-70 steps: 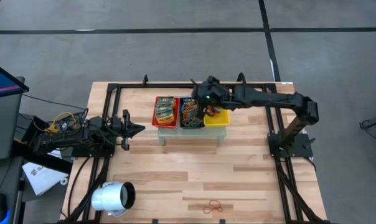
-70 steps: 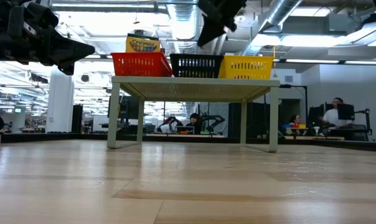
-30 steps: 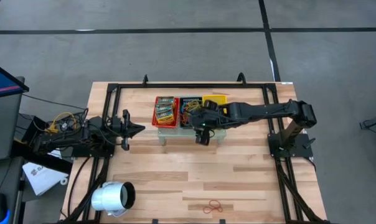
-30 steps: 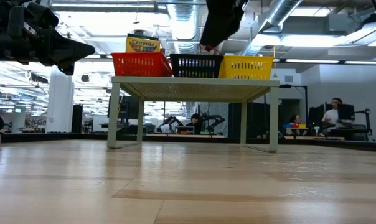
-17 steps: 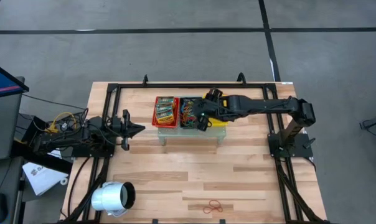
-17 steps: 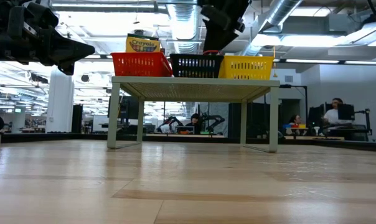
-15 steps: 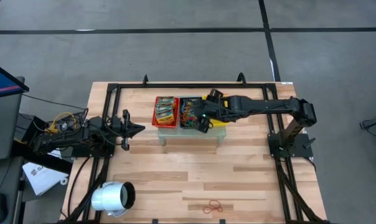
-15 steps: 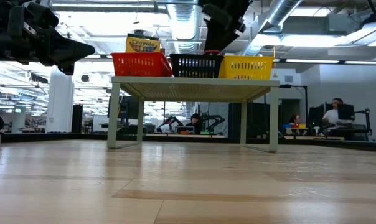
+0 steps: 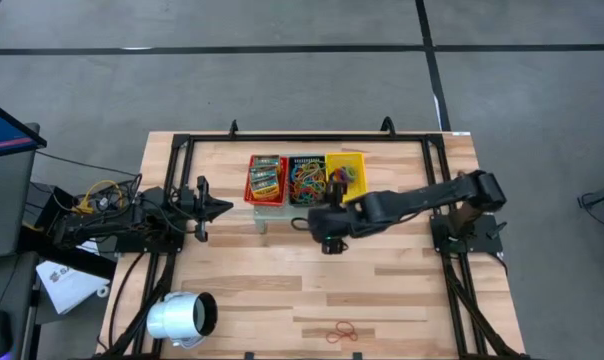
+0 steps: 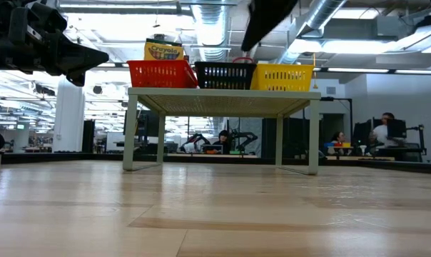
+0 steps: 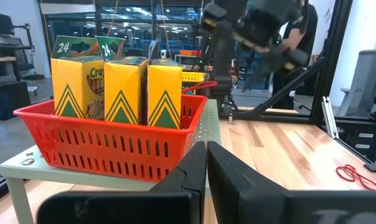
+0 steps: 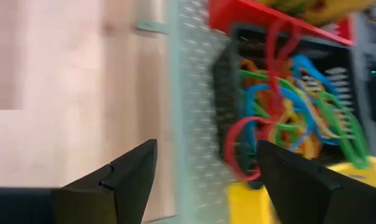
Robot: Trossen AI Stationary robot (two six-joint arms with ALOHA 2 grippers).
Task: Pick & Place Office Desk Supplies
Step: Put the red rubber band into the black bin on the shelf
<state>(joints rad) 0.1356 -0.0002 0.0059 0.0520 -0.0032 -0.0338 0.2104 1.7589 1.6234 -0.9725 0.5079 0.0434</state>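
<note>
On the stand [image 9: 304, 207] sit three baskets [image 9: 307, 180]; right pincer [image 12: 203, 167] gapes empty, left pincer [image 9: 225, 208] closed.

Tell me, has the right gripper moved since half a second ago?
Yes. In the high view the right gripper has pulled back off the black basket toward the near side of the table, now open and empty.

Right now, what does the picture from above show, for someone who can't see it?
The right arm's open fingers hover over the wooden table, just in front of three small baskets on a stand. The left arm rests at the left side; red rubber bands lie near the front edge.
</note>
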